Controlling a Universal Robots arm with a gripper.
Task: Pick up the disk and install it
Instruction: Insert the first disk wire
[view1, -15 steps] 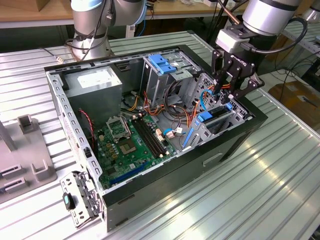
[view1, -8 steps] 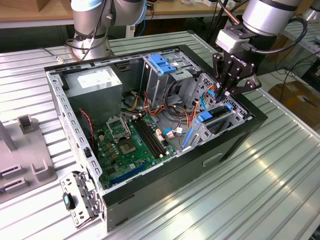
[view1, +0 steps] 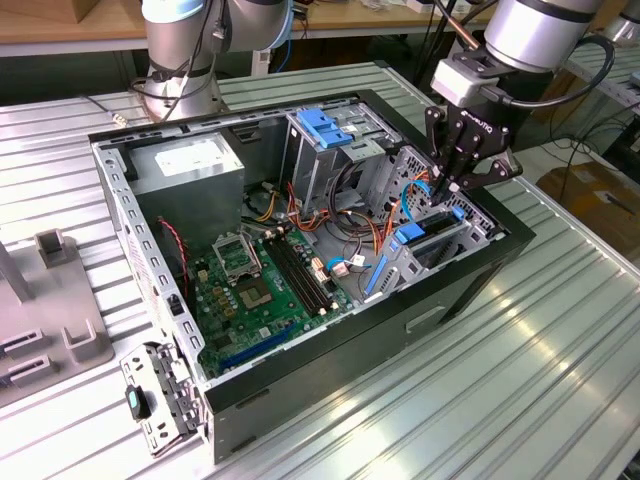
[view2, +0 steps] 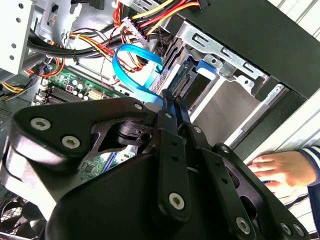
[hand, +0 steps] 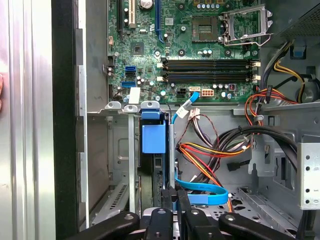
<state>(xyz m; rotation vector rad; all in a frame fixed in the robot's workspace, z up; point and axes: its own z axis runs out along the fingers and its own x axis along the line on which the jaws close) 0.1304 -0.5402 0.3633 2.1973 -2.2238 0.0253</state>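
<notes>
The disk (view1: 424, 233) stands on edge in the drive cage at the open computer case's (view1: 300, 370) corner on the exterior view's right. Its blue rail frame (hand: 153, 136) shows at the cage's mouth, and its connector end (view2: 186, 84) faces the cables. My gripper (view1: 447, 190) hangs right above that cage with its black fingers (view2: 172, 112) pressed together. The fingertips (hand: 181, 196) sit at the disk's cable-side end, and I cannot tell whether they touch it. The end of a light-blue flat cable shows between the fingers.
A light-blue flat cable (hand: 200, 192) and red, yellow and orange wires (hand: 215, 150) crowd the space beside the cage. The motherboard (view1: 265, 290), a grey power-supply box (view1: 190, 165) and a blue bracket (view1: 325, 125) share the case. A person's hand (view2: 275, 170) rests outside the case wall.
</notes>
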